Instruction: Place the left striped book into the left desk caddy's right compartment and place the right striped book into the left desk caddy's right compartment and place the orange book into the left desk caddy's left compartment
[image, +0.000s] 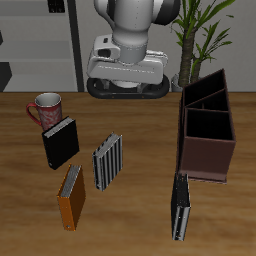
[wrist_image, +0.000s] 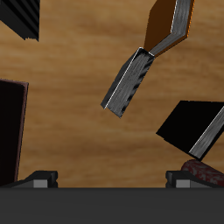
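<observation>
— So, how many books on the surface (image: 140, 215)?

— Four, all standing upright. After one red mug (image: 47, 108) comes a black book (image: 61, 143) just beside it, then the orange book (image: 71, 196) nearer the front edge, then the pale striped book (image: 108, 160), its corner almost meeting the orange one's.

— And the other striped one?

— One caddy (image: 208, 150) stands upright, open-topped; the dark striped book (image: 180, 207) stands just before it.

— The claw (wrist_image: 112, 182)?

— Spread wide, gripping nothing, high above the pale book, well apart from everything.
</observation>
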